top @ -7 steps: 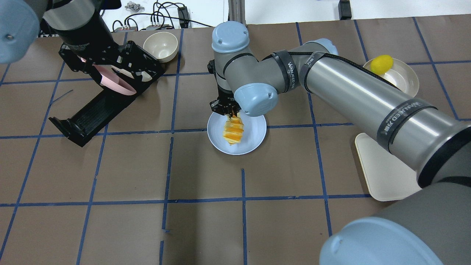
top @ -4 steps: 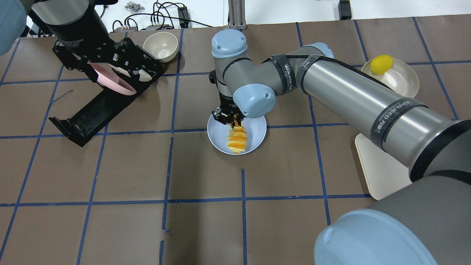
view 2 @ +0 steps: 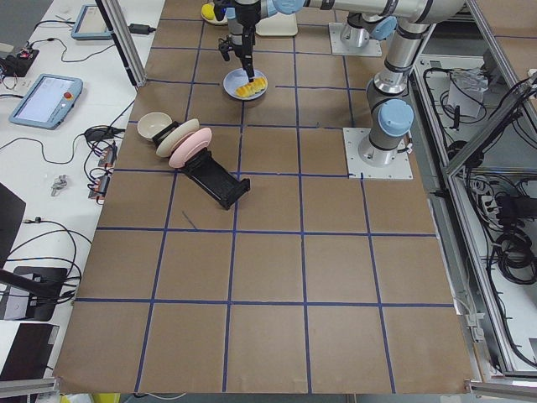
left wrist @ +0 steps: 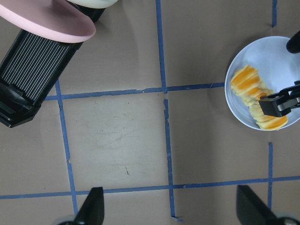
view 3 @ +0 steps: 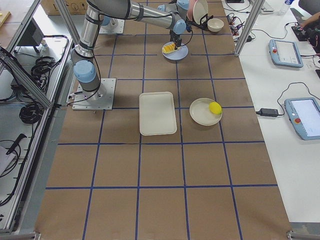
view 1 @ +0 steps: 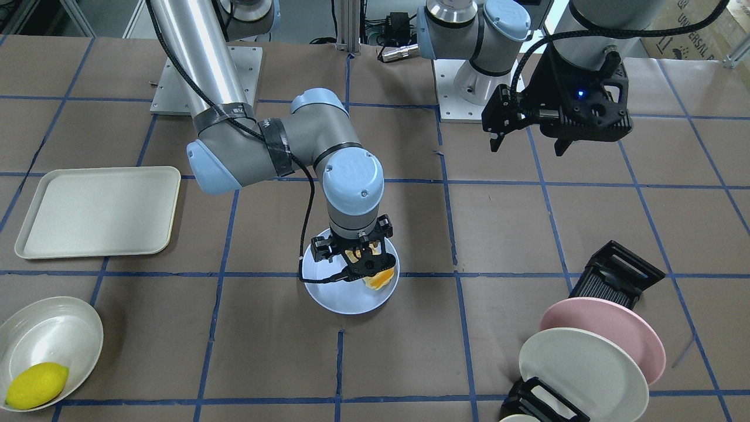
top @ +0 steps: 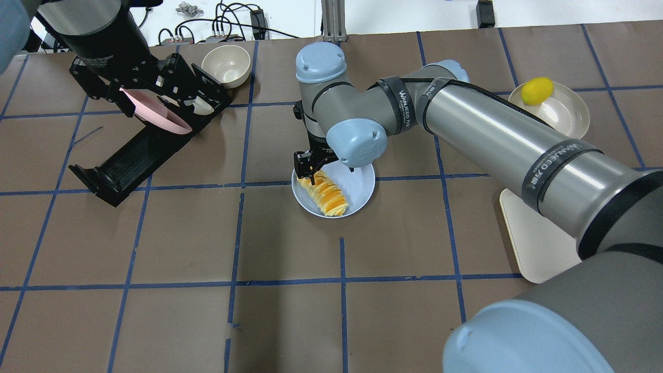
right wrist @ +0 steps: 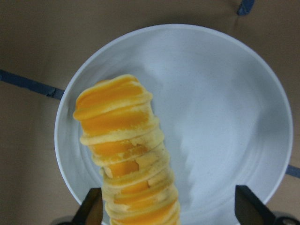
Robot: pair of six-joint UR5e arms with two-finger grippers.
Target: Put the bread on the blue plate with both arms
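Bread (top: 326,192): on blue plate (top: 358,182), long axis 11 to 5 o'clock (overhead)
Right gripper (right wrist: 170,208): fingers wide, over its 11 o'clock end
Left gripper (left wrist: 171,211): wide, well apart

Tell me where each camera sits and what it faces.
Front: across table, looking down; right arm, left arm.
Overhead: behind arms, looking down; both show.
Left side: table's end; left arm nearest.
Right side: opposite end; right arm nearest.
Left wrist: looking down; left gripper.
Right wrist: above bread; right gripper.
Wrists share bread on plate.
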